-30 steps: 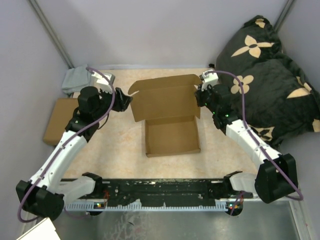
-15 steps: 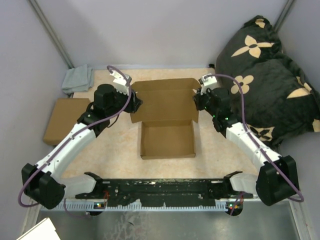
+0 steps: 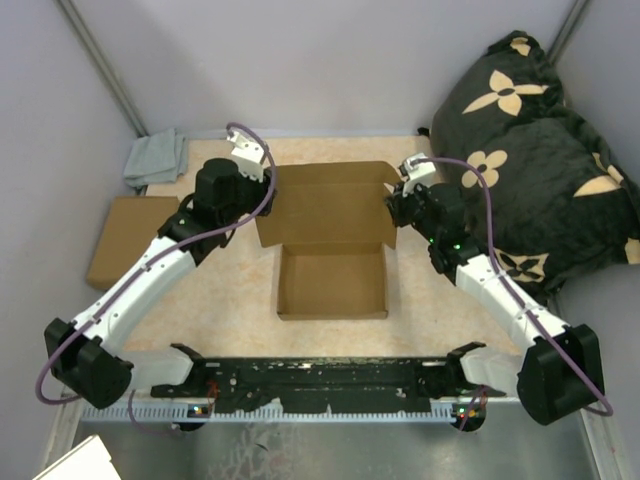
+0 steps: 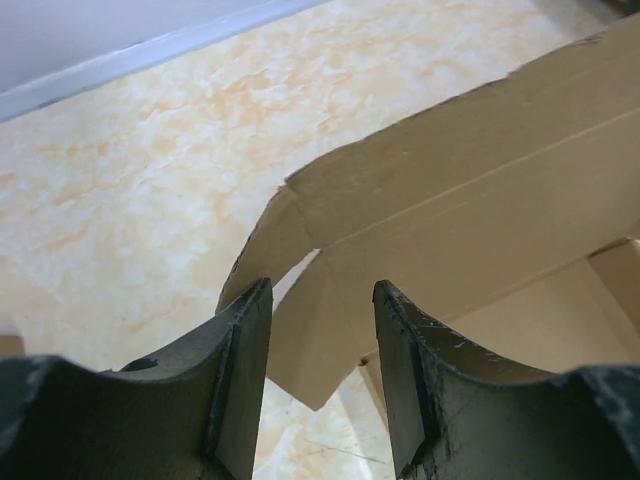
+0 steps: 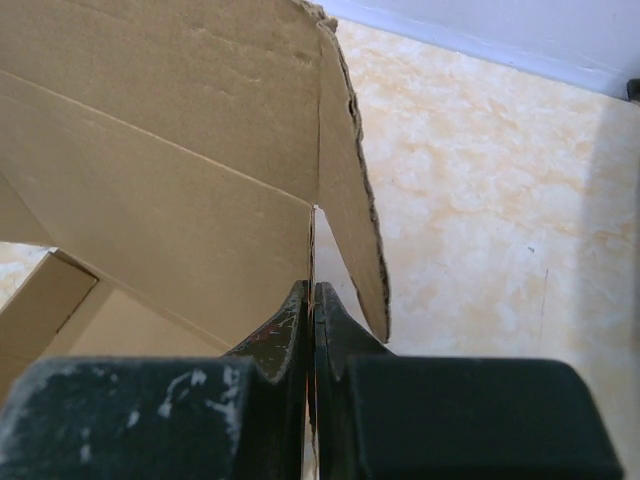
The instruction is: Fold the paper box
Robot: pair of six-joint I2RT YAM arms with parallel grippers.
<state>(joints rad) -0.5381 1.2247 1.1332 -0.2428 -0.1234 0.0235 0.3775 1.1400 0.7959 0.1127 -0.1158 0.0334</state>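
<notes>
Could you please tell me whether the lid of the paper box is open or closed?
Open: the paper box has its lid standing up at the back, and its bare inside shows from above.

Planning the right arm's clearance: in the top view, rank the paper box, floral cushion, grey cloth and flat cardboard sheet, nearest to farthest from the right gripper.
1. paper box, pinched at its lid corner by the right gripper.
2. floral cushion, just beyond, on the right.
3. grey cloth and flat cardboard sheet, far left; too close to call.
</notes>
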